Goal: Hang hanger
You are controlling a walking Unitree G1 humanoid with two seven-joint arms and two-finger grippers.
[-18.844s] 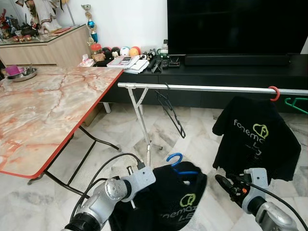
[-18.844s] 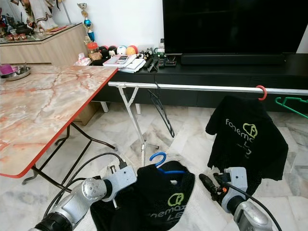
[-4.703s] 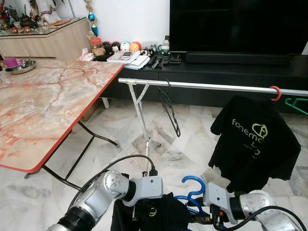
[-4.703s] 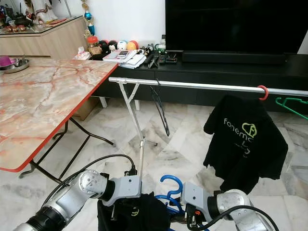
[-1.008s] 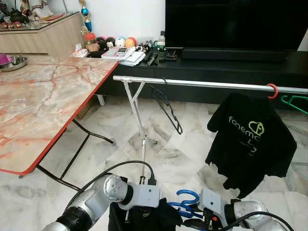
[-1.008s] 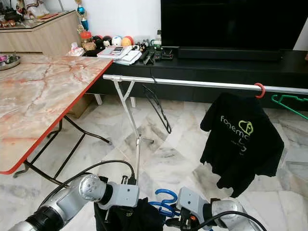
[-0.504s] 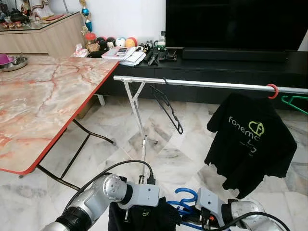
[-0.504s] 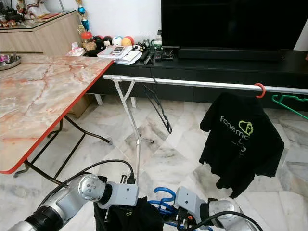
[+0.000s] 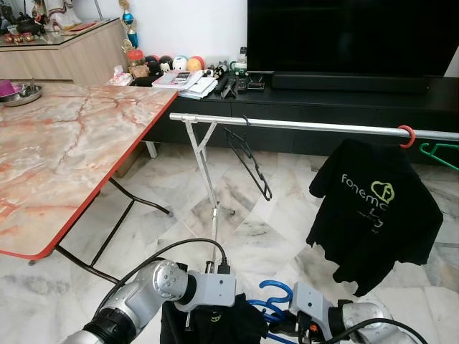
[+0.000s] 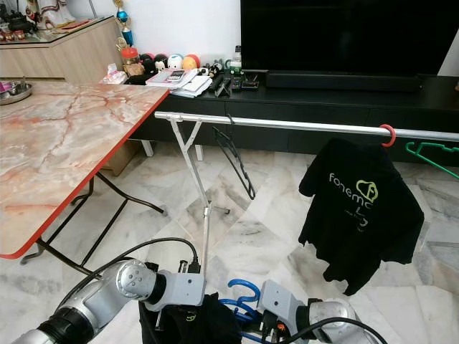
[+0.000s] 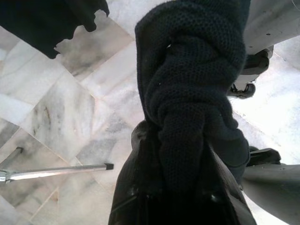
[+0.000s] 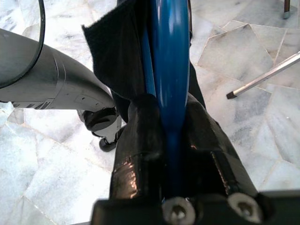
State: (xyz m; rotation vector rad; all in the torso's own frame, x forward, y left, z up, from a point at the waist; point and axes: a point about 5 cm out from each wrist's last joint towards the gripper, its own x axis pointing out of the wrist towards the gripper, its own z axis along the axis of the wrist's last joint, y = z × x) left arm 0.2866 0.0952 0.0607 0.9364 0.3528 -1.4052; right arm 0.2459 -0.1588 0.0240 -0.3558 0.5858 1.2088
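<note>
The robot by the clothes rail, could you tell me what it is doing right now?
It holds a black T-shirt on a blue hanger low in front of itself. The right gripper is clamped on the hanger, and the left gripper is clamped on bunched shirt fabric. The silver rail ahead already carries another black shirt and an empty black hanger; the held one is not yet hung.

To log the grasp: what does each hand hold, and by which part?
The right hand clamps the blue hanger on its bar. The left hand grips a bunched fold of the black shirt.

Blue hanger point(image 9: 272, 301) w/ black shirt point(image 9: 215, 326), low, below rail point(image 9: 315, 127).
</note>
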